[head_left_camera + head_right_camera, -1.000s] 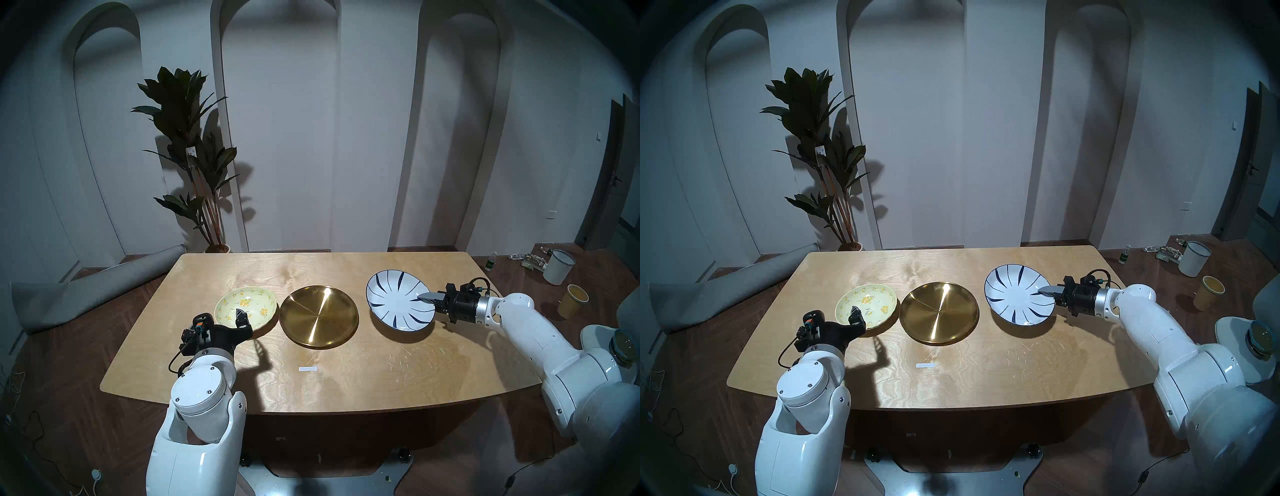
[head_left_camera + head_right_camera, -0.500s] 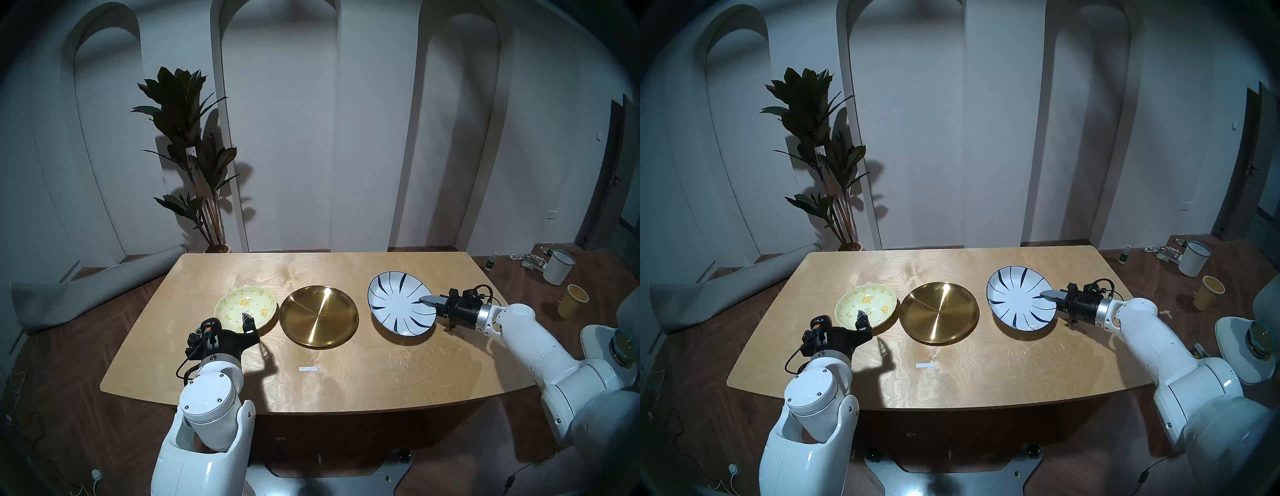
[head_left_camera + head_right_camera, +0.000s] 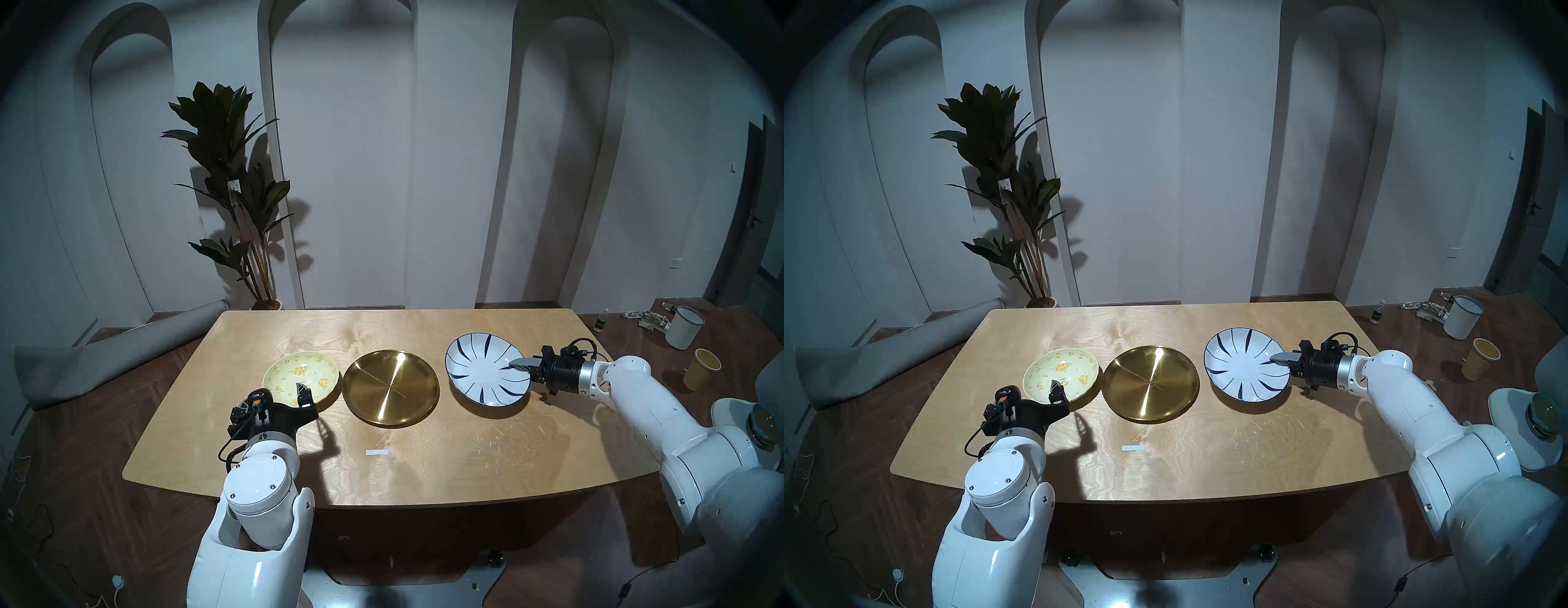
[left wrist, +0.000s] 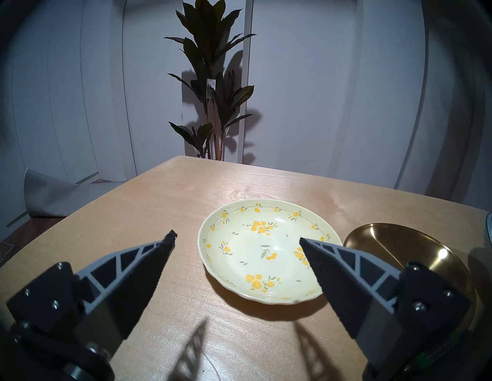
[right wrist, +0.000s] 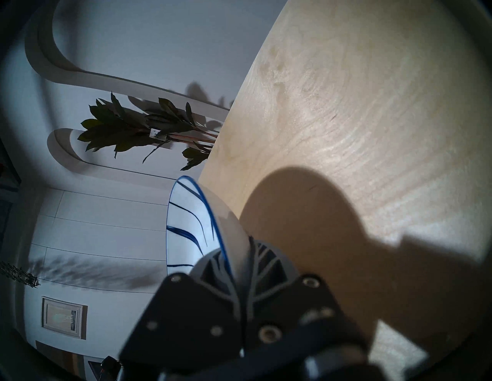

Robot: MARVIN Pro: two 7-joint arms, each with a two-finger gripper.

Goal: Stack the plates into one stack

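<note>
The right gripper (image 3: 521, 364) is clamping the right-hand rim of the white plate with dark-blue strokes (image 3: 483, 368), one finger lying over the plate's inner face and the other under it. In the right wrist view the fingers (image 5: 213, 268) are pinching the blue-edged rim between them. The plate is tilting, its held side lower, above the right part of the table (image 3: 424, 475), casting a shadow on the wood near the right edge; whether its lower side is touching the wood cannot be told. The gold metal plate (image 3: 390, 387) is lying flat at the table's middle. The pale-yellow floral plate (image 3: 292, 371) is sitting just beside it toward the left edge, the two apart or barely meeting. The left gripper (image 4: 237, 240) is hovering with its jaws spread wide before the floral plate's near rim, holding nothing.
</note>
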